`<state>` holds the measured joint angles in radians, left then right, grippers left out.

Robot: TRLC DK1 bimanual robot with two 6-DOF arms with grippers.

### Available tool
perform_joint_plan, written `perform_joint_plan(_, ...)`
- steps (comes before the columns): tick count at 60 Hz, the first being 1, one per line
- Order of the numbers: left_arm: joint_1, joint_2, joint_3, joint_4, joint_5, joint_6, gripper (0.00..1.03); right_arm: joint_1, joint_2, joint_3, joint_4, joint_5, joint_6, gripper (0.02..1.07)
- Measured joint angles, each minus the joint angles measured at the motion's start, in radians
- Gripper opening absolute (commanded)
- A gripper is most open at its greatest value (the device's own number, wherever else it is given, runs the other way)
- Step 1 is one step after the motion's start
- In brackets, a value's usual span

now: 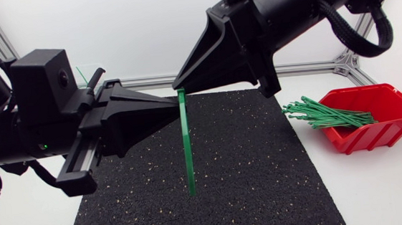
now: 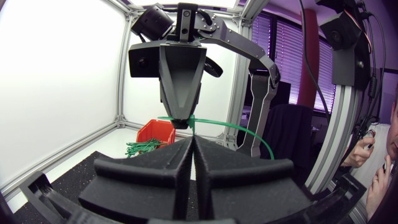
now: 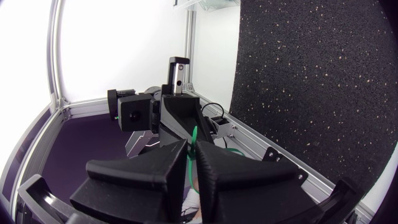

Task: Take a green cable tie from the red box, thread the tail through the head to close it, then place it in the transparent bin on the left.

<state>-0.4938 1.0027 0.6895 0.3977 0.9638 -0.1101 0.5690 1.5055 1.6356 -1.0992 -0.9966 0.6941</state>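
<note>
In the head view a green cable tie [image 1: 187, 146] hangs straight down over the black mat [image 1: 264, 179], and both grippers meet at its upper end. My right gripper [image 1: 179, 90] reaches in from above and is shut on the top of the tie. In its own view the tie [image 3: 193, 142] runs between the fingers of my right gripper [image 3: 193, 151]. My left gripper [image 1: 178, 104] comes in level from the left, shut on the tie just below. In the left wrist view my left gripper [image 2: 191, 139] pinches the tie [image 2: 249, 132], which curves away to one side. The transparent bin is hidden.
The red box [image 1: 391, 112] stands at the mat's right edge, with a bundle of green ties [image 1: 327, 113] sticking out over its near lip. It also shows beyond the grippers as the red box [image 2: 157, 130]. An aluminium frame rail [image 1: 305, 68] runs along the table's back.
</note>
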Motion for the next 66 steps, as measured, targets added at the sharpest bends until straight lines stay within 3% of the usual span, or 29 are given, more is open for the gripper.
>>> perform_joint_plan(19,-0.001,-0.009,0.000,-0.010,0.001,0.007,0.03,0.006,-0.010,0.000,0.003,0.036,0.000,0.08)
perform_joint_plan(37,-0.064,-0.097,0.000,-0.104,-0.061,0.007,0.03,-0.002,-0.003,-0.002,0.026,0.083,0.002,0.08)
perform_joint_plan(54,-0.064,-0.116,0.000,-0.120,-0.059,0.008,0.03,-0.006,0.019,-0.010,0.048,0.098,0.005,0.08)
perform_joint_plan(59,-0.037,-0.089,0.006,-0.119,-0.047,0.012,0.03,0.005,0.019,-0.010,0.056,0.118,0.005,0.23)
perform_joint_plan(63,-0.010,-0.050,0.028,-0.129,-0.045,0.016,0.03,0.006,0.019,-0.010,0.060,0.146,0.004,0.25)
perform_joint_plan(66,0.002,-0.023,0.053,-0.161,-0.058,0.030,0.03,0.008,0.019,-0.010,0.060,0.179,0.004,0.40)
